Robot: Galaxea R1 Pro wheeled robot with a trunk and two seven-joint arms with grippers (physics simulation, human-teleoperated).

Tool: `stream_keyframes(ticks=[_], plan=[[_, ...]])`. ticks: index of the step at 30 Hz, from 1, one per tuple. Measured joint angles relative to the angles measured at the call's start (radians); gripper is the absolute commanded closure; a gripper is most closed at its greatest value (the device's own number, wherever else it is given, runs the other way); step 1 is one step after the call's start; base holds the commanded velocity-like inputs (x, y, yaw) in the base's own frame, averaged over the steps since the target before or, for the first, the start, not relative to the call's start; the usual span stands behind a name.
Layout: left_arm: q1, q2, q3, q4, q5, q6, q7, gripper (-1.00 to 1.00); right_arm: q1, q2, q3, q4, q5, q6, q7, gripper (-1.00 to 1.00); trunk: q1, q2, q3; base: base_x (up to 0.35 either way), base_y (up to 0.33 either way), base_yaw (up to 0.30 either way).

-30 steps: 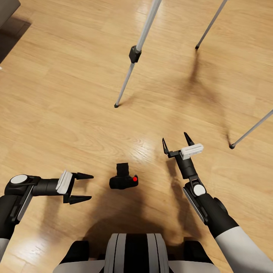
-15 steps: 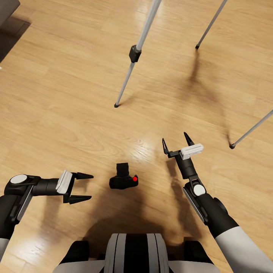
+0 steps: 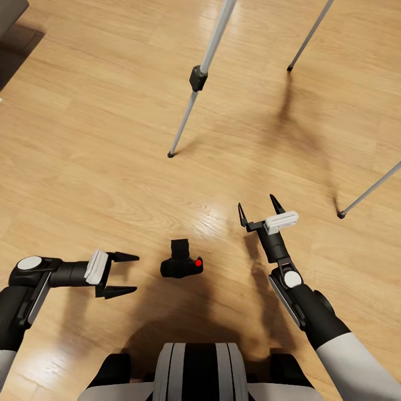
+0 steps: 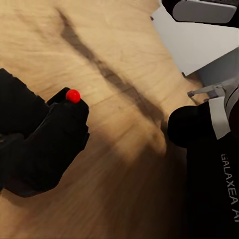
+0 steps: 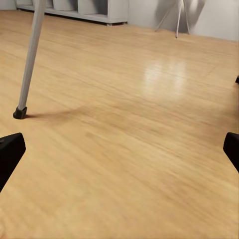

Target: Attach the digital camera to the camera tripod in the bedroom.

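Head view: digital camera lies on the wood floor between the two arms, lens pointing away from the robot; left gripper just beside it, fingers spread, nothing held; right gripper spread too, near the camera tripod legs. Left wrist view: camera close, red button uppermost. Right wrist view: one tripod foot on bare floor; white shelves far off.
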Motion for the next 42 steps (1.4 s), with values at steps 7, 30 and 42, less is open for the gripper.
stream_keyframes(ticks=[7, 30, 42], plan=[[0.000, -0.025, 0.000, -0.021, -0.002, -0.004, 0.011, -1.00, 0.000, 0.000, 0.001, 0.000, 0.000, 0.001, 0.000, -1.00, 0.000, 0.000, 0.000, 0.000, 0.000, 0.000], [-0.002, -0.154, -0.070, 0.029, -0.319, -0.009, 0.316, -1.00, 0.000, 0.000, 0.001, 0.000, 0.001, 0.002, -0.001, -1.00, 0.000, 0.000, 0.000, 0.000, 0.000, 0.000], [-0.009, -0.183, -0.072, 0.054, -0.428, -0.009, 0.318, -1.00, 0.000, 0.000, -0.001, 0.000, 0.001, 0.002, -0.002, -1.00, 0.000, 0.000, 0.000, 0.000, 0.000, 0.000]])
